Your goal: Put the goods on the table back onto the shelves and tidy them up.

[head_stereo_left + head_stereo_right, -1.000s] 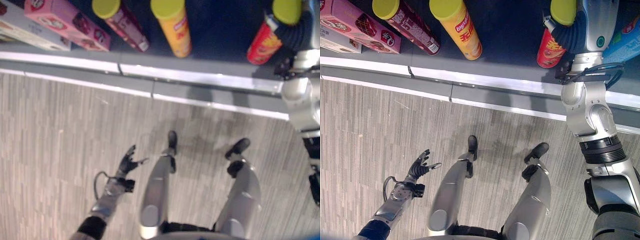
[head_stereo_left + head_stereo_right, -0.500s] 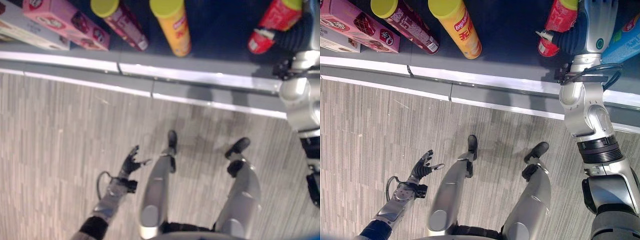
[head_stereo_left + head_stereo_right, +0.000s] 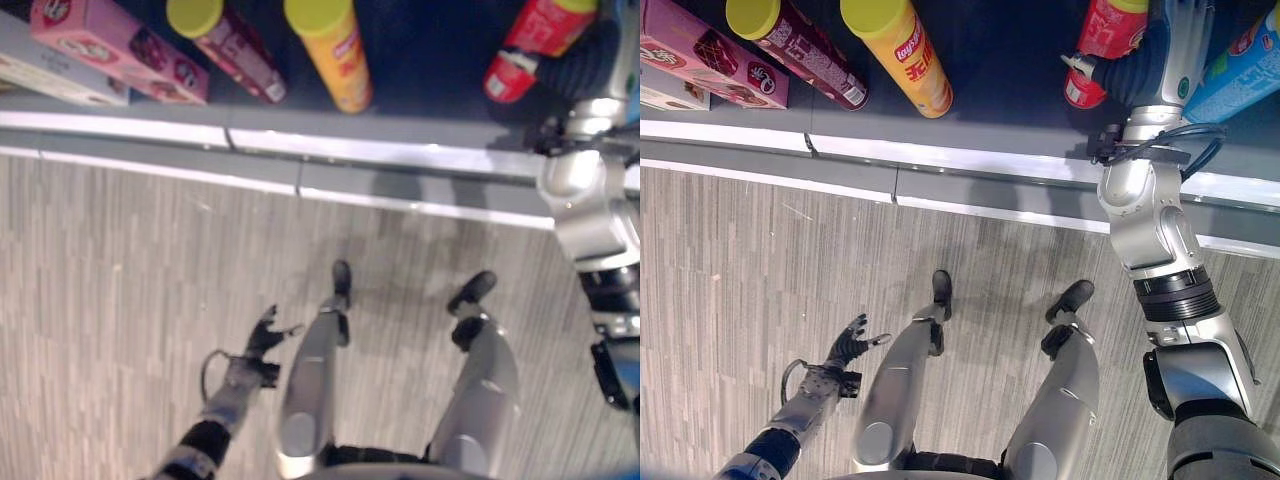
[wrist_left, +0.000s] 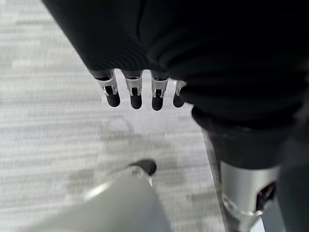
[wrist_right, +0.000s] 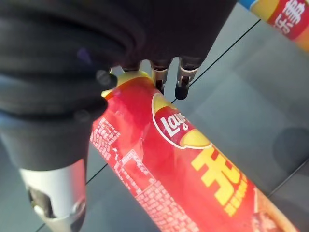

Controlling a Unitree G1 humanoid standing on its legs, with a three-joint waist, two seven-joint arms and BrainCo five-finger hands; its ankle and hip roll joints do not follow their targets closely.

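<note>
A red chip can [image 3: 1098, 40] with a yellow lid leans tilted above the dark shelf board [image 3: 1010, 70] at the far right. My right hand [image 3: 1138, 72] is open at its upper end; in the right wrist view the fingers [image 5: 181, 89] stand straight behind the red can [image 5: 183, 164] near the lid. To its left on the same shelf stand a yellow can [image 3: 902, 55], a maroon can [image 3: 800, 50] and a pink box [image 3: 710, 65]. My left hand [image 3: 850, 345] hangs low at my left side over the floor, its fingers [image 4: 135, 96] straight and holding nothing.
A blue pack [image 3: 1240, 70] stands just right of the red can. The shelf's pale front rail [image 3: 970, 160] runs across the view, with grey striped floor [image 3: 740, 280] below it. Free shelf room lies between the yellow can and the red one.
The red can has tipped at my right hand: its yellow lid swung away towards the back of the shelf. The camera shifted slightly. My left hand hangs as before.
</note>
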